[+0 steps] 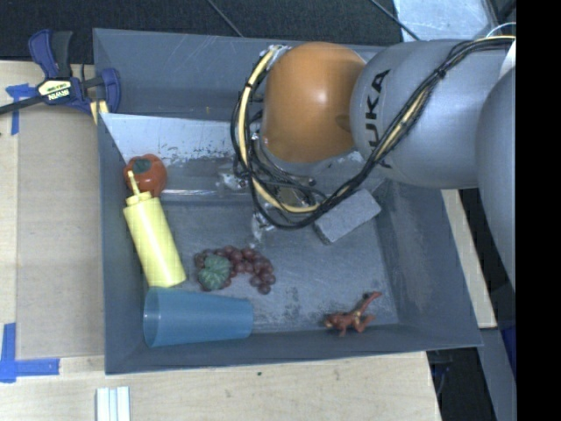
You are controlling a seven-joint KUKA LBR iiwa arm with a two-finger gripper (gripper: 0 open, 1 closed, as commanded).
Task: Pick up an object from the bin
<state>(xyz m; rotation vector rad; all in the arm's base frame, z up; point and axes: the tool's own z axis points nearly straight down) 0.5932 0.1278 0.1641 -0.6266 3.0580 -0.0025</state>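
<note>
The grey metal bin (326, 274) held a few loose things, and the arm (438, 112) reached in from 3 o'clock. Below its orange wrist cover (307, 103) we saw the gripper (259, 224) near the bin's middle; we could not tell how wide it stood. Close by at its 6 o'clock lay a bunch of dark grapes (252, 266) with a green leaf (213, 273). A yellow bottle (154, 239) lay at 9 o'clock, a blue cup (197, 319) at 7, a grey block (349, 216) at 3, and a small orange toy animal (352, 319) at 5.
</note>
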